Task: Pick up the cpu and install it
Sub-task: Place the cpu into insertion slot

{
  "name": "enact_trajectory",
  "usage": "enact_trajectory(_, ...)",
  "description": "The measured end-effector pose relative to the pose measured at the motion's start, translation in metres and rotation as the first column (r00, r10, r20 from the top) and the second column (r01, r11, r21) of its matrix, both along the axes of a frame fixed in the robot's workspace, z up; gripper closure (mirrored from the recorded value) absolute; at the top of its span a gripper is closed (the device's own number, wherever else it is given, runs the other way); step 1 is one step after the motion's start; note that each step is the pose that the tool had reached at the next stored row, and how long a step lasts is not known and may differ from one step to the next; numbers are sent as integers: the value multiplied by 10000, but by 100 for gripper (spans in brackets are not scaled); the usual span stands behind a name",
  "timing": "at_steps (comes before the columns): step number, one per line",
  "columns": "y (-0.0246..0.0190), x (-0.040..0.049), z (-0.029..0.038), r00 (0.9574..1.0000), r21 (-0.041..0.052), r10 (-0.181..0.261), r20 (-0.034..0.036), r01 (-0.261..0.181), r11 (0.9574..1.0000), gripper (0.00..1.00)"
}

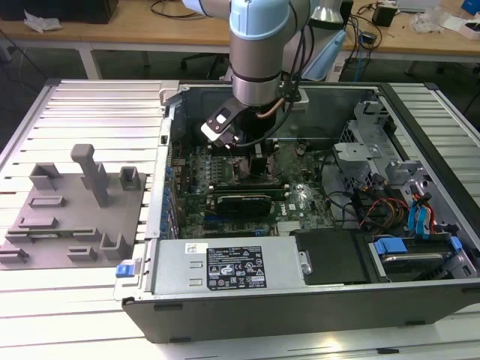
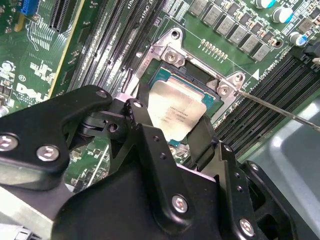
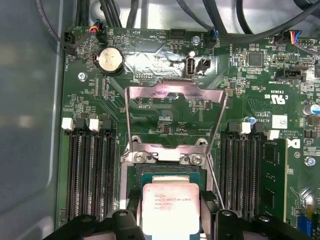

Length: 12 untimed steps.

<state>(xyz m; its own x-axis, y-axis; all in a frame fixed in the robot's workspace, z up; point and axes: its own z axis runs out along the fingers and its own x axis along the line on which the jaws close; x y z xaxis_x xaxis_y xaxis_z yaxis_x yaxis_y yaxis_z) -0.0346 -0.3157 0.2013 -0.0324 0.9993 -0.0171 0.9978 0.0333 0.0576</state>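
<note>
Gripper (image 2: 175, 115) clasps cpu (image 3: 171, 207) at open socket (image 2: 175, 75)

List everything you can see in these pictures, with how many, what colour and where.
computer case: one, dark grey, lying open on the table.
table: one, silvery, slatted, under everything.
motherboard: one, green, inside the case.
socket plate: one, silvery, swung open beside the socket.
cpu: one, silvery-grey, over the socket.
coin battery: one, silver, on the motherboard.
power supply: one, grey, along the case's near wall.
fixture blocks: one set, grey, at the exterior view's left of the case.
gripper: one, black, shut on the cpu.
arm: one, silver and pale blue, above the case.
</note>
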Motion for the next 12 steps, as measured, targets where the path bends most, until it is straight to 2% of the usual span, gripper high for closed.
enact_trajectory(12, 0, 1, -31, 9995, 19, -308, 0, 308, 9995, 45)
